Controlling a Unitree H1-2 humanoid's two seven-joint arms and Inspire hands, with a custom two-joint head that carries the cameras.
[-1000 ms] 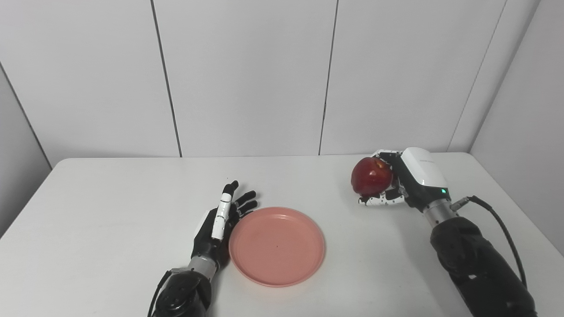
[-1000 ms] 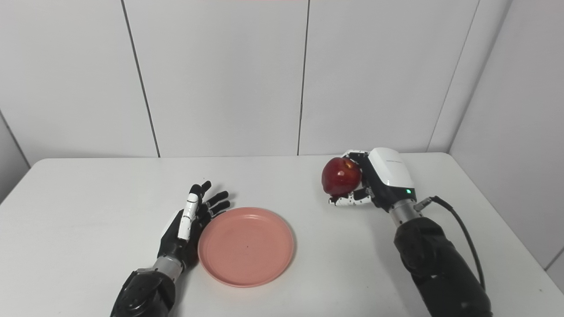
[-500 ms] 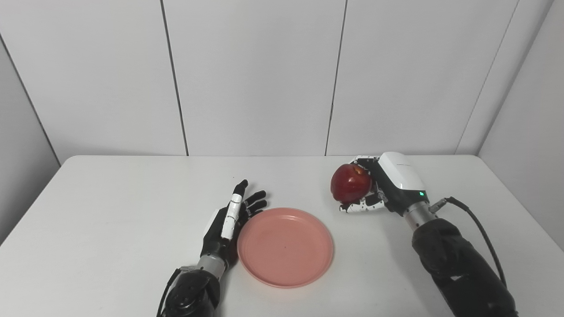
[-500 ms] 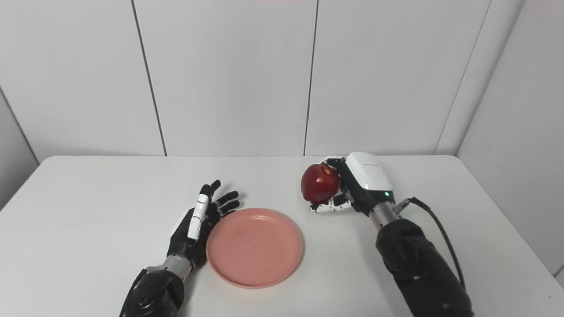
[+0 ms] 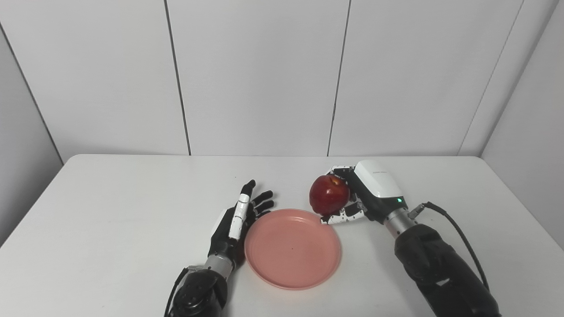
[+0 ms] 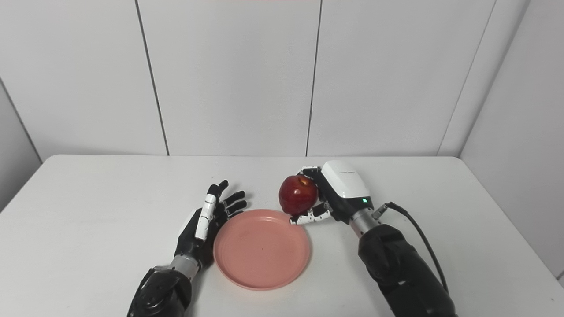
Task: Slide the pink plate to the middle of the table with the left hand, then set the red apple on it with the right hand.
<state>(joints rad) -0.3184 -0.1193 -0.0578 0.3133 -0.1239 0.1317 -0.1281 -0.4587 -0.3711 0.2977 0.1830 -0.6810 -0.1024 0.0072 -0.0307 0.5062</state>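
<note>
Holding the red apple (image 5: 329, 194) up off the counter (image 5: 110, 211), the right robot hand (image 5: 359, 196) has its fingers wrapped around the fruit from the far side and from below. The apple hangs just past the far right rim of the pink plate (image 5: 292, 248), and it is not on the plate yet. The plate lies flat near the middle of the counter. The left robot hand (image 5: 235, 222) rests right beside the plate's left edge with its fingers spread out and nothing in them; I cannot tell for sure if it touches the rim. An apple is round, hard and smooth, so I think it could slip or roll if it is let go too high or on a slope. It looks fairly heavy for its size, and a drop could bruise it. The best hold seems to be around its wide middle, as the robot hand has it now. The plate looks light, stiff and thin, likely plastic, so I guess it slides easily with a push on its rim. A hard bump from the apple could make it scoot.
</note>
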